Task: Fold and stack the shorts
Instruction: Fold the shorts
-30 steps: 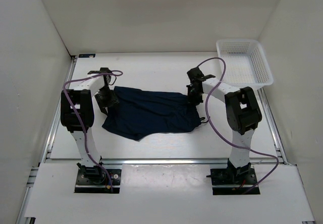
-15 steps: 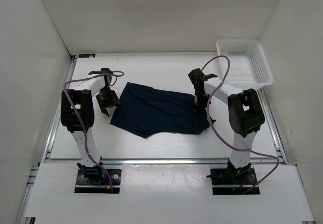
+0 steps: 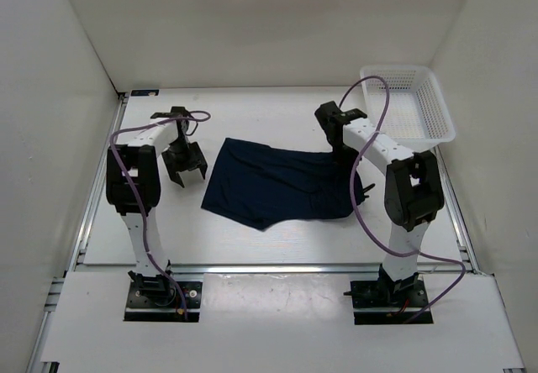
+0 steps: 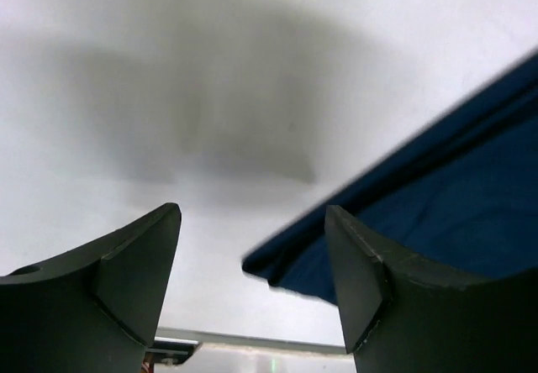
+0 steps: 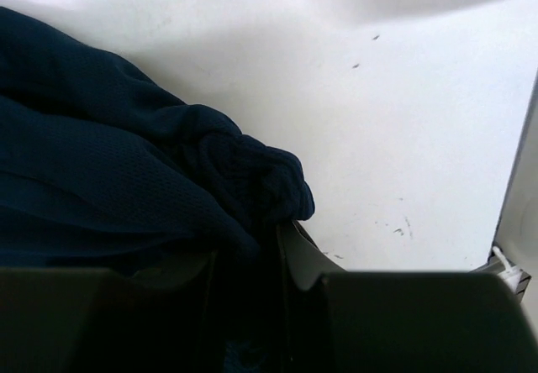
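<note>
Shorts (image 3: 282, 190) dragged right across table (image 3: 252, 117), now lying mid-table. Left gripper (image 3: 190, 174) let go: jaws wide, empty, just beside left hem. Right gripper (image 5: 252, 251) pinched tight on right edge.

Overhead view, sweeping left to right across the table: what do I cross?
Left claw → shorts → basket. The right claw grips the shorts' far right corner, so it overlaps them and is left out.

A camera above and behind my bases looks down over the whole counter (image 3: 269, 121), while wrist cameras peer close past my left gripper (image 4: 252, 222) and right gripper (image 5: 248, 255), each sharing a shorts (image 3: 277, 192) edge with it.
</note>
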Available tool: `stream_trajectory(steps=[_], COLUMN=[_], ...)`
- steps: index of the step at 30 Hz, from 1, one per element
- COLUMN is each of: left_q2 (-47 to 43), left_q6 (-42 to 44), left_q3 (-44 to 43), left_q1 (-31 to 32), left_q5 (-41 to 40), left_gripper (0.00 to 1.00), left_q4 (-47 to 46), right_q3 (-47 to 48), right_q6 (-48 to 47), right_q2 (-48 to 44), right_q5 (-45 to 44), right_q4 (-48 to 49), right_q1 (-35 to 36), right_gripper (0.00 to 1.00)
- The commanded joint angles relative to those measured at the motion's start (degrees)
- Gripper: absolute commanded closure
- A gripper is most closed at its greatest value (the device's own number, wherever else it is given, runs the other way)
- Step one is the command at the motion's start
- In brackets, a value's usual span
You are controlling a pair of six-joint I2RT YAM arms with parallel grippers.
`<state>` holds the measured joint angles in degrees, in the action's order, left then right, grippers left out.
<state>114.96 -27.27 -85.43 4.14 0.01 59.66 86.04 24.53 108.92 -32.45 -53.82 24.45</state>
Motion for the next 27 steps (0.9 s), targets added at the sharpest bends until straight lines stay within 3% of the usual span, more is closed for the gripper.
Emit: stream_trajectory(steps=[1, 12, 17, 22, 24, 27], left_q2=[2.2, -1.7, -2.2, -8.8, -12.4, -14.8], left_q6=[0.8, -4.8, -8.4, -8.9, -8.9, -8.2], left_q3=[-1.7, 11.7, 12.8, 14.4, 13.9, 12.5], left_q1=[1.7, 11.1, 17.6, 18.8, 18.2, 15.4], left_q5=[0.8, 5.8, 6.3, 6.9, 5.8, 5.3], left_gripper=[0.21, 0.63, 0.63, 0.63, 0.51, 0.43], left_q4=[-0.2, -6.3, -6.8, -5.9, -4.2, -2.3], right_q3=[5.2, 18.4, 25.5, 30.1, 30.8, 31.5], right_q6=[-1.2, -6.2, -7.2, -7.2, -7.2, -6.7], right_q2=[-3.5, 1.7, 6.3, 7.6, 7.6, 7.6], right_q5=[-4.5, -6.8, -7.5, -6.9, -6.1, -5.5], right_q4=[-4.8, -8.7, -12.2, -14.2, -14.8, -15.4], right_q1=[0.6, 1.7, 1.7, 3.2, 4.2, 5.4], right_gripper=[1.00, 1.00, 1.00, 1.00, 1.00, 1.00])
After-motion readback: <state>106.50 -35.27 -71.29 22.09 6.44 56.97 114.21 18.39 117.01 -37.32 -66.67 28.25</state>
